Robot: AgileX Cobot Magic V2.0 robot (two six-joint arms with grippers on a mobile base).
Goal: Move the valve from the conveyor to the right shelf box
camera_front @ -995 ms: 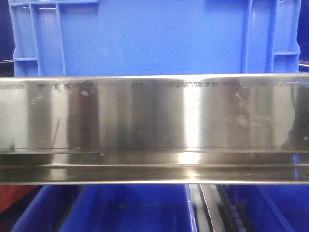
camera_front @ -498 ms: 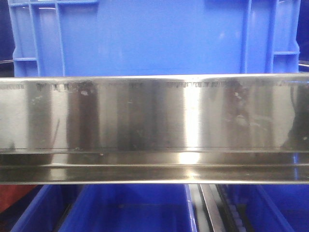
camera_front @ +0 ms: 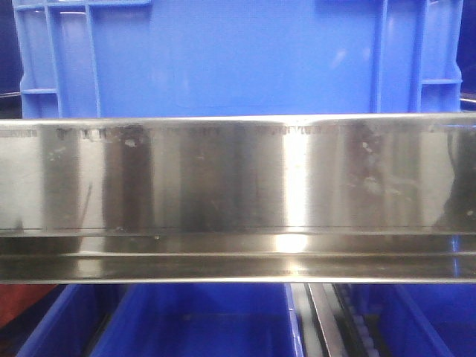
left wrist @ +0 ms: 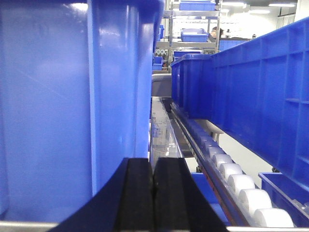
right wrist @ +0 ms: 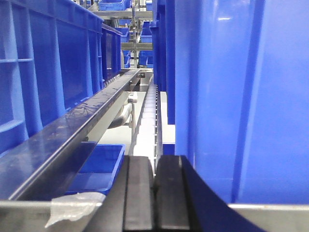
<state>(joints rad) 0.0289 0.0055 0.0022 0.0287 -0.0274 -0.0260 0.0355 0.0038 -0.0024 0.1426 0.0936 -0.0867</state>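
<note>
The valve and the conveyor are out of view in all three views. My left gripper (left wrist: 153,166) is shut, its black pads pressed together with nothing between them, next to a tall blue box (left wrist: 72,106) on its left. My right gripper (right wrist: 154,166) is shut and empty too, with a large blue box (right wrist: 231,96) close on its right. The front view is filled by a blue shelf box (camera_front: 238,52) standing behind a steel shelf rail (camera_front: 238,178). I cannot tell which of these is the right shelf box.
A track of white rollers (left wrist: 241,183) runs away to the right of the left gripper under a row of blue boxes (left wrist: 260,92). A small blue bin (right wrist: 99,166) sits low beside a steel rail (right wrist: 72,130). More blue bins (camera_front: 201,320) show below the shelf.
</note>
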